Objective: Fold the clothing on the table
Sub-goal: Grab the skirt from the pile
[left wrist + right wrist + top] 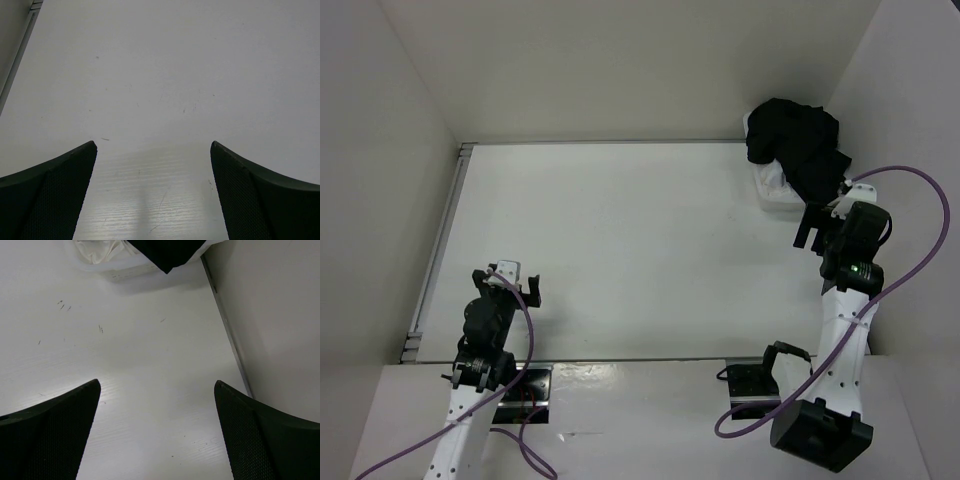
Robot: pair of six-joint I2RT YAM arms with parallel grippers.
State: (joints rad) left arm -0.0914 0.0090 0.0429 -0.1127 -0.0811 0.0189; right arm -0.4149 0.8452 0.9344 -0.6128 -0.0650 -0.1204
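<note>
1. Hovering low over the table (165,60), the left pincer (153,145) has its two dark pads (55,195) spread wide, pinching nothing. The pads are curved and finely meshed, and the white board under them is smooth with faint scuffs.
2. Over to the right pincer (157,382): same story, jaws spread wide, same black textured pads, nothing gripped.
3. Just ahead of it sits a white plastic basket (107,265) with a rounded rim and something pale and crumpled inside.
4. And there's the clothing (800,140), a soft black heap piled on that basket at the table's far right corner. It is rumpled, not laid flat, and one limp end spills down toward the right pincer.
5. From above, that trailing end comes close to the right pincer's fingers; whether they touch, I cannot tell.
6. Tight quarters on that side: a thin metal rail (227,330) runs along the table edge, and a plain white wall (280,315) rises straight behind it.
7. The left pincer is well apart from all this, at the near left of the table, close to the left edge rail (438,240).
8. Purple cables (920,220) loop off both arms, the right one swinging wide past the wall side.
</note>
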